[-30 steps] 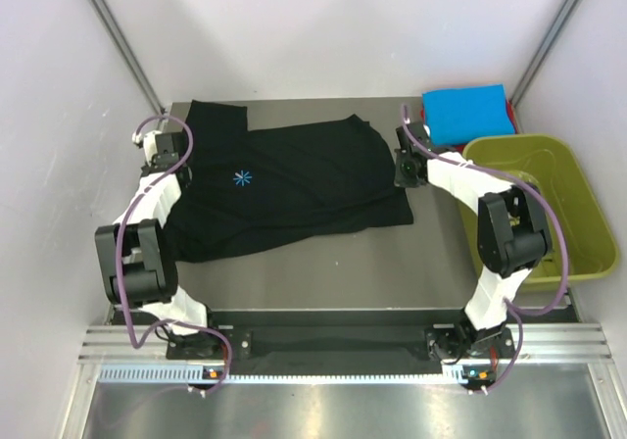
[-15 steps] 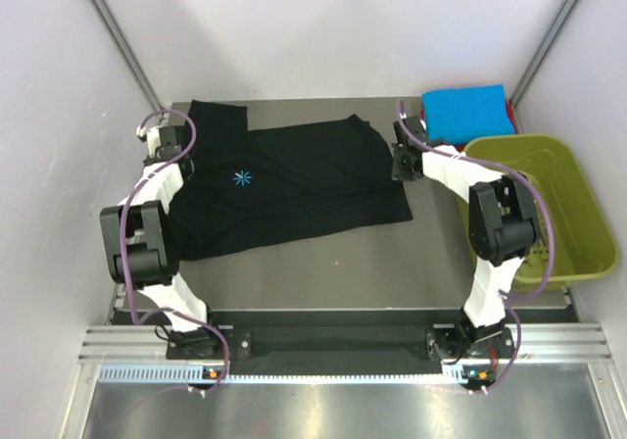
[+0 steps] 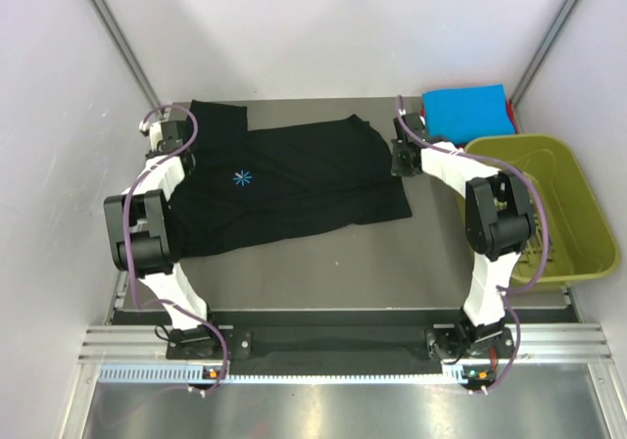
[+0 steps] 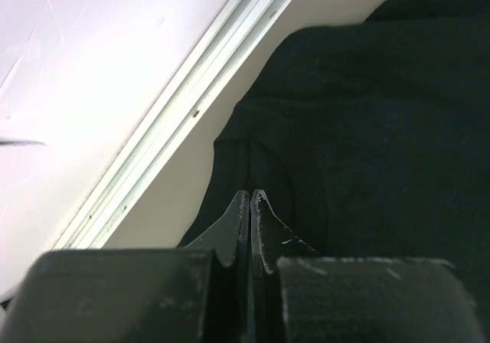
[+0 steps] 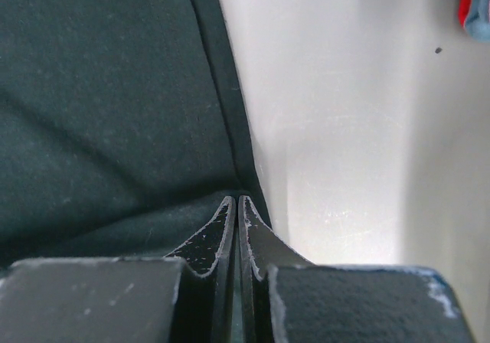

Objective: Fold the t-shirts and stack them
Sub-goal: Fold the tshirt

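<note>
A large black t-shirt (image 3: 294,184) with a small light-blue starburst print (image 3: 242,176) lies spread across the table. My left gripper (image 3: 174,125) is at its far left edge, shut, with a ridge of black cloth (image 4: 360,113) running up from its tips (image 4: 251,194). At the shirt's right edge my right gripper (image 3: 400,155) is also shut, its tips (image 5: 238,199) on the hem of the black cloth (image 5: 99,98). A folded bright blue t-shirt (image 3: 468,113) rests on a red one (image 3: 426,117) at the far right corner.
An olive-green plastic basket (image 3: 578,204) stands on the table's right side. White walls close in the table on the left, back and right; a metal rail (image 4: 176,106) runs along the left wall. Bare table (image 3: 323,263) lies nearer than the shirt.
Both arms have reached farther toward the back wall, and the black shirt's near edge and right corner have shifted slightly away with them.
</note>
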Robot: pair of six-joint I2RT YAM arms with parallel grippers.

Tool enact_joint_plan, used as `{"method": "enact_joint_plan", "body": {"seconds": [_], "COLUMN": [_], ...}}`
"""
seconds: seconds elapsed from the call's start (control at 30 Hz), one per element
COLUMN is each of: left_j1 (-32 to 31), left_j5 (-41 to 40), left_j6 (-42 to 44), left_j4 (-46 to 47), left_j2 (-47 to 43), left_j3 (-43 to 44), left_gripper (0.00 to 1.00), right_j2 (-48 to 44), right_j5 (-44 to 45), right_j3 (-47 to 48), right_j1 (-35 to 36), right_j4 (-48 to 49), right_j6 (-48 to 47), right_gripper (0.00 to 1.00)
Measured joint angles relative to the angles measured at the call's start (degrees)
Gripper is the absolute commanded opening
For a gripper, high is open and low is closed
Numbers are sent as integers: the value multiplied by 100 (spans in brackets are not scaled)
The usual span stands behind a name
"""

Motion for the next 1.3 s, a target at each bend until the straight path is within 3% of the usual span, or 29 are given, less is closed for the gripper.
{"method": "enact_joint_plan", "body": {"seconds": [0.4,0.5,0.57,0.6,0.63,0.77,0.9,1.03,1.17,1.3], "left_j1": [0,0,0,0,0,0,-63,-376,-697,-413], "left_j5": [55,157,243,280,319,431,439,529,1067,1641], "left_j6": [122,186,232,254,269,269,199,105,-74,-358], "left_j4": [144,146,151,149,125,-160,-428,-841,-883,-979], "left_j2": [450,654,741,765,772,811,761,393,-640,-1679], "left_j3": [433,713,809,835,859,1143,1421,1294,361,-442], "left_gripper": [0,0,0,2,16,34,35,36,38,41], "right_j2": [254,258,258,258,258,229,-127,-927,-1329,-1384], "right_j5": [-59,-68,-68,-59,-55,-26,-87,-190,-118,42], "right_j3": [107,142,197,238,299,509,293,-555,-1043,-1276], "right_j1": [-11,-22,-26,-28,-31,-33,-17,57,258,485], "right_j4": [37,33,17,4,-42,-144,-282,-376,-450,-503], "right_j6": [-79,-109,-109,-116,-114,-39,157,608,1029,1436], "right_gripper": [1,6,15,19,27,35,34,33,38,42]}}
